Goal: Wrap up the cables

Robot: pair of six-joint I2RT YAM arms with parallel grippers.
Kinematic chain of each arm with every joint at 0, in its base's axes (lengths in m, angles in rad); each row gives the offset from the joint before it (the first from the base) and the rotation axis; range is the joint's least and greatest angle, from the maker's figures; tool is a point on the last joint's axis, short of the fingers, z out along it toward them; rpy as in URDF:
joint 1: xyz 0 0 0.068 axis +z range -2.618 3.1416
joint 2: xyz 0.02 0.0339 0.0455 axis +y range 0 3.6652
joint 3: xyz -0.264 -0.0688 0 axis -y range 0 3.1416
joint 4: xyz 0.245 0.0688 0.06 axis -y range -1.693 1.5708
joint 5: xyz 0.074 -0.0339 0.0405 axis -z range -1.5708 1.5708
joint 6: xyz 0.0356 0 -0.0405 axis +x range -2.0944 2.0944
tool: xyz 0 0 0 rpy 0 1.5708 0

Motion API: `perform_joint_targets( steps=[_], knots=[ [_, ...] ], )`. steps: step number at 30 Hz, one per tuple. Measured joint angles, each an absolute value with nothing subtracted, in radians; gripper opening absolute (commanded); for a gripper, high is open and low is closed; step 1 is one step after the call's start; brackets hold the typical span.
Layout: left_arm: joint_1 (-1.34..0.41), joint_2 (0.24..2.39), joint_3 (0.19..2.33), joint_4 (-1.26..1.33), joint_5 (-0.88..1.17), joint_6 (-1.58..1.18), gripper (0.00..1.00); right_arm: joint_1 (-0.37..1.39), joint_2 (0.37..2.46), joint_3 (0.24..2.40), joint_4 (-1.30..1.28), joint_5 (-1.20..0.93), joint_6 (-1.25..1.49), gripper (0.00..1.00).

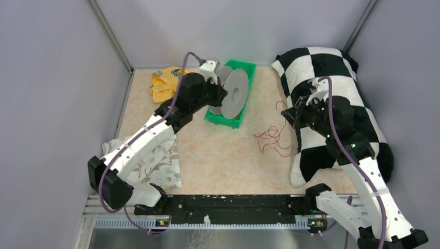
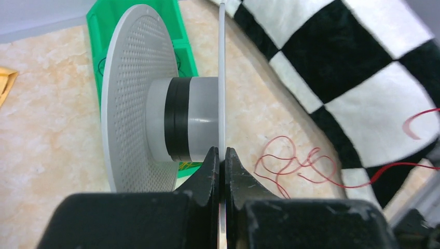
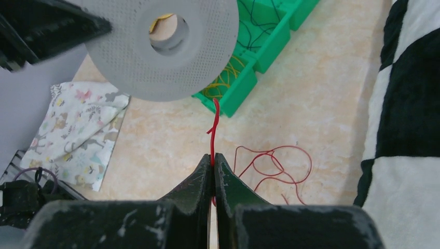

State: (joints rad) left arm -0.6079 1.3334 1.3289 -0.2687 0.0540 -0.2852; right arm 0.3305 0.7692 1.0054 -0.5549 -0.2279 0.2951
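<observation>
A robotics lab test cell is shown. A beige, stone-patterned tabletop [image 1: 223, 155] is boxed in by plain pale grey walls [image 1: 52, 78], which are joined at the far corners by metal posts [image 1: 111, 36]. Two white-and-black robot arms [image 1: 140, 145] are bolted to a black mounting plate [image 1: 233, 202] above a ridged aluminium rail [image 1: 207, 223] at the near edge. Other things are set out: a green bin [image 1: 249, 71], a checkered cushion [image 1: 321, 62], a printed cloth [image 1: 161, 171] and a yellow cloth [image 1: 162, 85].
</observation>
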Motion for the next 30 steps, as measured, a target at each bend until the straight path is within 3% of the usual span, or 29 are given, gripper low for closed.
perform_joint_targets(
  steps=[4,11,24,30],
  knots=[
    [-0.732,1.420,1.333,-0.239,-0.177,-0.259,0.00,0.331,0.871,1.149,-0.602,-0.185,0.269,0.00],
    [-0.810,1.449,1.307,-0.216,-0.416,-0.233,0.00,0.331,0.879,1.180,-0.634,-0.132,0.276,0.00],
    [-0.914,1.388,1.361,-0.315,-0.549,-0.245,0.00,0.331,0.869,1.160,-0.636,-0.128,0.309,0.00],
    [-1.105,1.249,1.299,-0.416,-0.643,-0.286,0.00,0.331,0.868,1.150,-0.612,-0.142,0.323,0.00]
  ],
)
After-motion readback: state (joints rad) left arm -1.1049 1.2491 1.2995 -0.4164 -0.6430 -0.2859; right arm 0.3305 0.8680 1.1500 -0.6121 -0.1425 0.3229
